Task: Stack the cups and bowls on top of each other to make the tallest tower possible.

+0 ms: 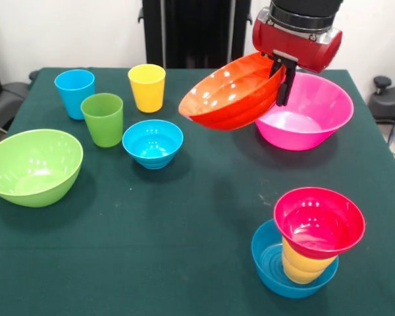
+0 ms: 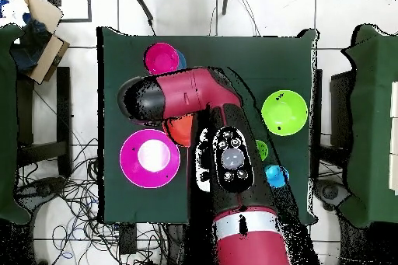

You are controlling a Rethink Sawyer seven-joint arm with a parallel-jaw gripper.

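My gripper (image 1: 281,82) is shut on the rim of the wide orange bowl (image 1: 232,92), which hangs tilted above the table, partly over the large pink bowl (image 1: 316,108). Near the front right stands a short tower: a small blue bowl (image 1: 268,266), a yellow-orange cup (image 1: 304,266) in it, and a small red bowl (image 1: 318,220) on top. A light blue cup (image 1: 74,92), a green cup (image 1: 103,118) and a yellow cup (image 1: 147,87) stand upright at the left. Another small blue bowl (image 1: 153,143) and the lime green bowl (image 1: 33,166) sit apart. In the overhead view the arm hides the gripper.
From overhead, the arm (image 2: 225,153) crosses the table's middle, between the pink bowl (image 2: 149,158) and the lime green bowl (image 2: 284,113). The red bowl (image 2: 161,58) sits close to the table edge. Chairs and cables lie around the green table (image 1: 171,250).
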